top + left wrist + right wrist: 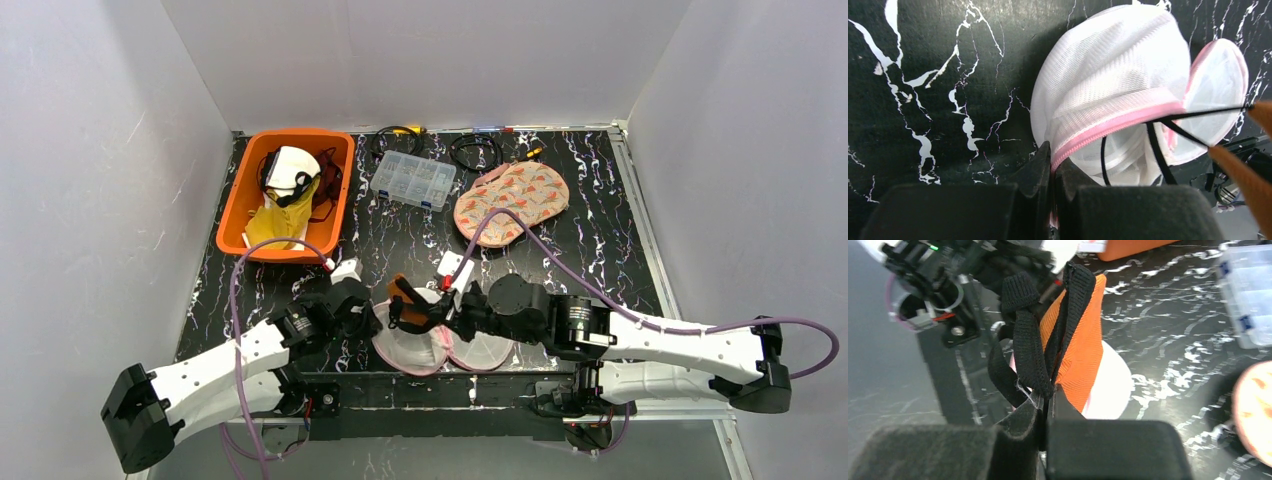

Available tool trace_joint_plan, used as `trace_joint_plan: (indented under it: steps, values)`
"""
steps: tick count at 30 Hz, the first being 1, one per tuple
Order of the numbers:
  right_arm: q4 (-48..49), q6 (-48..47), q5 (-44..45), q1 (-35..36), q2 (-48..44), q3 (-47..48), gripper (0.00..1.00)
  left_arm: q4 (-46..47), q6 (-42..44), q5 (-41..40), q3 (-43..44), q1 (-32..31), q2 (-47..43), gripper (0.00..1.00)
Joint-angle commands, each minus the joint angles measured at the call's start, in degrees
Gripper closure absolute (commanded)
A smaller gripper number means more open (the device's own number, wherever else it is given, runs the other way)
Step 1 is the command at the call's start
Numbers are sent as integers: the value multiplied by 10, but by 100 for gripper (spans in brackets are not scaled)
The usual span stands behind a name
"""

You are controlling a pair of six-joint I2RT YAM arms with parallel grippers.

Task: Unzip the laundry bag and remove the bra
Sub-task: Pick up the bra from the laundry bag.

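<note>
two grips — left gripper point(1052, 156) on bag point(1108, 75), right gripper point(1048, 396) on bra point(1082, 342)

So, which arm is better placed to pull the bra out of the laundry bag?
Right. The right gripper is shut on the orange bra, while the left gripper pins the laundry bag by its pink edge.

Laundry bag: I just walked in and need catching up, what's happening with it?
The left tool is shut on the pink zipper edge of the white mesh laundry bag. The right tool is shut on the orange and black bra, mostly out; its black straps trail into the open bag.
</note>
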Motion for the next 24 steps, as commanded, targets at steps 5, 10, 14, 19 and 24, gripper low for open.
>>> trace_joint_plan:
  steps: [5,10,14,19,24]
  values:
    - [-39,-199,207,1,-17,28,99,-111,-12,-43,100,-1,-42,51]
    - [17,-324,268,1,-39,29,99,-178,-1,-56,183,-1,-70,19]
    - [6,-394,265,1,-26,80,99,-217,27,-58,271,-1,-66,8]
    - [75,-565,193,1,-78,32,99,-197,74,-31,389,0,-40,6]
    - [62,-695,187,1,-100,5,99,-112,53,93,444,26,9,2]
